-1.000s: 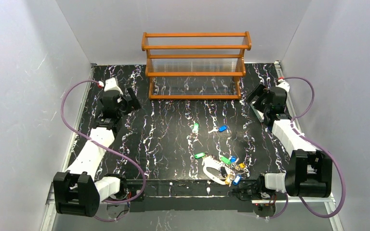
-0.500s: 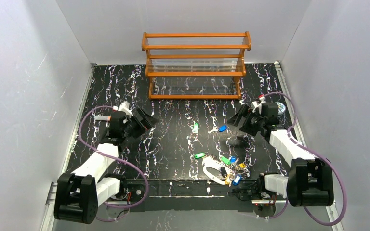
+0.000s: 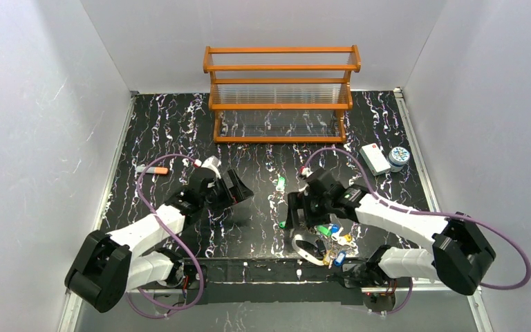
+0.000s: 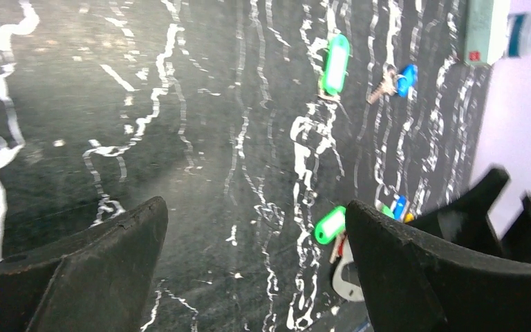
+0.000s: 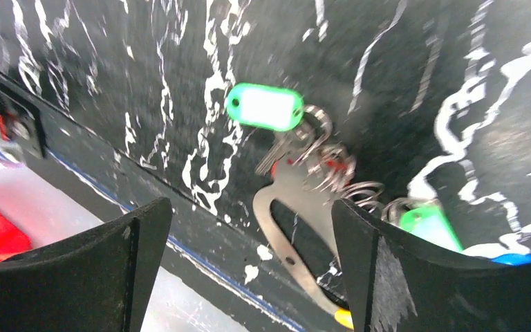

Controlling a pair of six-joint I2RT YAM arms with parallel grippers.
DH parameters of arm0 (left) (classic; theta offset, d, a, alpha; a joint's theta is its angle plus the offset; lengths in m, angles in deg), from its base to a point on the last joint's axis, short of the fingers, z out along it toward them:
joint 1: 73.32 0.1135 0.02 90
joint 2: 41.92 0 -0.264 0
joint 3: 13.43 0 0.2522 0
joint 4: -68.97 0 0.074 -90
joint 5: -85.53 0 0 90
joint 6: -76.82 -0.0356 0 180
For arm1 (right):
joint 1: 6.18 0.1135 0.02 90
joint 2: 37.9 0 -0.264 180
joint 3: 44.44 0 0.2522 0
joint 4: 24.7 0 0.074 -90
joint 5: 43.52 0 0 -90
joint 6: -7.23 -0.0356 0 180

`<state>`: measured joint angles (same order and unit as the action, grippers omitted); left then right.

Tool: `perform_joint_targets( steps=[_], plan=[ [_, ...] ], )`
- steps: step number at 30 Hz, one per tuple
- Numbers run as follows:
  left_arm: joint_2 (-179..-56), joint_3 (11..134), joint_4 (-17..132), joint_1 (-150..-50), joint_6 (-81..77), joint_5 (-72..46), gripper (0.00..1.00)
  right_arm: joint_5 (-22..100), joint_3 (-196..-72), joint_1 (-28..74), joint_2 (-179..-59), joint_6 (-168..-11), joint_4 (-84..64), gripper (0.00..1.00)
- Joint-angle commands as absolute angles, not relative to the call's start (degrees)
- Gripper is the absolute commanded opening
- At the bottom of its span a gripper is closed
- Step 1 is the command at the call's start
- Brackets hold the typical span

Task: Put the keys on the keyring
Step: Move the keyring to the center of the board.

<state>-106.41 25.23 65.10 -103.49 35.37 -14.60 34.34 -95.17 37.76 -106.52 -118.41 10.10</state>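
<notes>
Closest to the front edge of the black, white-veined marble table (image 3: 180, 124) lies the whitish-silver thin oval keyring (image 3: 305, 246), flat on the marble. A heap of small silver keys with coloured plastic tags (image 3: 332, 235) crowds its right side. The heap is too tangled for me to tell which keys sit on the loop and which only lean against it. My right claw (image 3: 294, 214) hangs just above the left end of that heap, its black fingers (image 5: 104, 270) spread wide with nothing between them. Its camera shows a near green-tagged key (image 5: 264, 107) whose wire rings touch the top of the loop. The loop's lower end and two more tags slip behind my right-hand finger, and a red blur below the table edge is beyond my naming. My left claw (image 3: 243, 192) hovers further left over bare marble, jaws likewise wide apart and empty. One of its fingers (image 4: 415, 277) hides most of the heap, and my other arm is only a dark smear there. Beyond both claws rest a lone green-tagged key (image 3: 281, 183) and a blue-tagged key (image 4: 404, 79); from above, my right arm covers the blue one. Farther back lie an orange-tipped grey stick (image 3: 153, 169) on the left and a white rectangular box (image 3: 373, 158) just beside a round patterned tin (image 3: 399, 155) on the right. My left wrist view cuts off the box but not the tin. An orange-brown wooden rack with clear ribbed shelves (image 3: 281, 93) stands against the back wall.
</notes>
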Motion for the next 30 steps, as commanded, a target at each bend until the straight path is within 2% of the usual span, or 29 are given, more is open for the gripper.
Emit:
perform_joint_targets(
  steps=[1,5,13,21,26,30],
  plan=[
    [-104.47,27.19,58.46,-103.64,35.73,-6.83,0.98,43.34,-99.06,48.04,-108.26,-124.38,17.92,0.93],
    [-103.83,27.35,57.36,-103.64,35.69,-5.98,0.98,46.00,-99.51,54.49,-112.28,-127.64,17.32,0.92],
    [-101.97,28.27,53.91,-103.64,34.84,-5.30,0.98,48.93,-101.79,58.32,-120.97,-126.96,14.52,0.90],
    [-92.04,29.67,44.11,-103.64,32.14,6.55,0.98,35.21,-107.09,60.98,-126.92,-119.34,-0.27,0.91],
    [-85.66,30.53,39.16,-103.64,30.32,10.79,0.98,21.41,-110.98,61.09,-129.47,-117.58,-11.15,0.95],
    [-81.97,29.29,38.08,-103.64,30.13,11.03,0.98,21.91,-113.75,60.79,-128.13,-115.86,-11.12,0.97]
  ],
)
